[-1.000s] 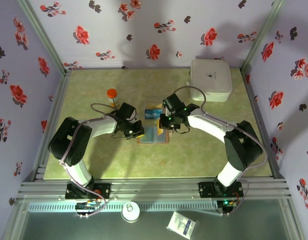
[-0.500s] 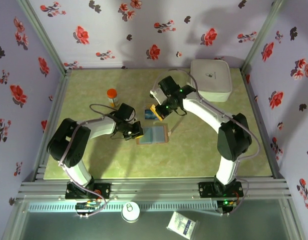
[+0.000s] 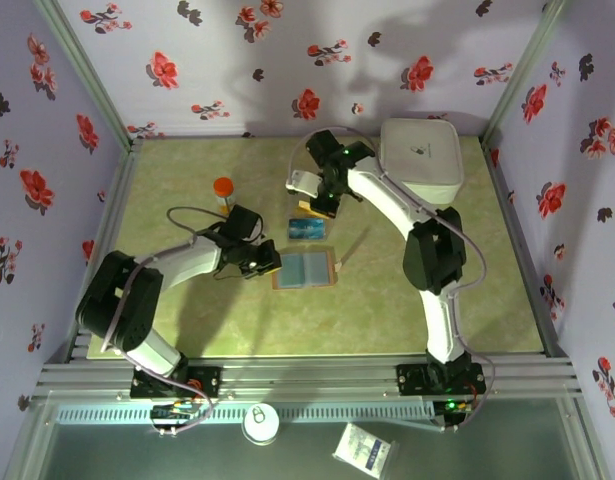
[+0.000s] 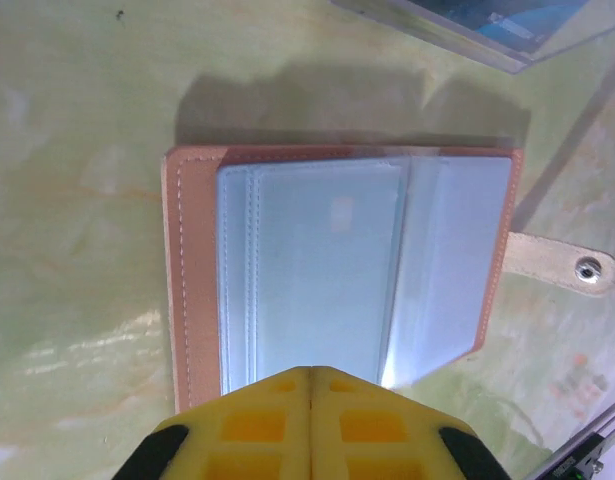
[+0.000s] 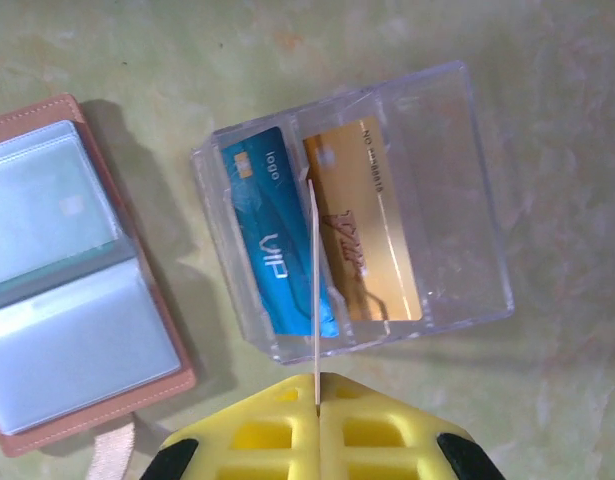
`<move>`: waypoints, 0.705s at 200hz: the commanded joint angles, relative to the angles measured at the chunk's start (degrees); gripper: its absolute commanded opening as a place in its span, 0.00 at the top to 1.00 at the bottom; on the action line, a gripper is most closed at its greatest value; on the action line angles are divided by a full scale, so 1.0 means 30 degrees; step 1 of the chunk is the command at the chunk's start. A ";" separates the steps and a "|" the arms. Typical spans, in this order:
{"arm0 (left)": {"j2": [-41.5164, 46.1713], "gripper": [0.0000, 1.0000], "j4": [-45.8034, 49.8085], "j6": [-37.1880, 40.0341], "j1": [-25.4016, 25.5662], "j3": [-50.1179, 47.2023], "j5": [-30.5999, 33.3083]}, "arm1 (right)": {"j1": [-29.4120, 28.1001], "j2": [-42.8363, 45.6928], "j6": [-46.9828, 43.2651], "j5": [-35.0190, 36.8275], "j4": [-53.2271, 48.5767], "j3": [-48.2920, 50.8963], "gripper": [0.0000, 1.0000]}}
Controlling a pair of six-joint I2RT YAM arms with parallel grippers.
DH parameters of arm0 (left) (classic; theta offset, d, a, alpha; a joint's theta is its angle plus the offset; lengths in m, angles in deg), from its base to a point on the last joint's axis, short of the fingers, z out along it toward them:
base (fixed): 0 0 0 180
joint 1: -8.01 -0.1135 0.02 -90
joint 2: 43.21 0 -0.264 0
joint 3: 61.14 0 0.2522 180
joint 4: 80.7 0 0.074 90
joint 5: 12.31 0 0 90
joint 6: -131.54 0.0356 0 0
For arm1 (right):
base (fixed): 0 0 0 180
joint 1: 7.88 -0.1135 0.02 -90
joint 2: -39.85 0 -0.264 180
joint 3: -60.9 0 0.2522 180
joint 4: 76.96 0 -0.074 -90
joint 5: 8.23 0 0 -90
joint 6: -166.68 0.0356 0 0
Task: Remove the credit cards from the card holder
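The tan card holder (image 3: pixel 307 269) lies open on the table, its blue-grey clear sleeves (image 4: pixel 327 270) facing up and its clasp tab (image 4: pixel 562 266) to one side. My left gripper (image 4: pixel 310 372) is shut, its tips over the holder's near edge with nothing visible between them. My right gripper (image 5: pixel 315 378) is shut on a thin credit card (image 5: pixel 313 280) seen edge-on. It hangs above a clear plastic tray (image 5: pixel 457 200) that holds a teal card (image 5: pixel 272 245) and a gold card (image 5: pixel 365 225). In the top view the right gripper (image 3: pixel 313 207) is just behind the tray (image 3: pixel 309 229).
An orange-capped bottle (image 3: pixel 223 192) stands at the back left of the mat. A white case (image 3: pixel 421 158) sits in the back right corner. Floral walls close in three sides. The holder (image 5: pixel 72 290) lies close beside the tray.
My right gripper has lifted away from the holder and swung back to above the clear tray, carrying a card. The left gripper stayed at the holder's left side.
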 commanded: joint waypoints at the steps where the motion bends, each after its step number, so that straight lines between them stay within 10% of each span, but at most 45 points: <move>1: 0.0997 0.93 0.0759 -0.0239 -0.0230 -0.0761 0.0611 | 0.0198 -0.1176 -0.1874 -0.0723 -0.1940 -0.1941 1.00; 141: 0.3092 0.91 0.0772 -0.0904 -0.0938 -0.2808 0.1272 | 0.0581 -0.4853 -0.3561 -0.1092 -0.2525 -0.5535 0.97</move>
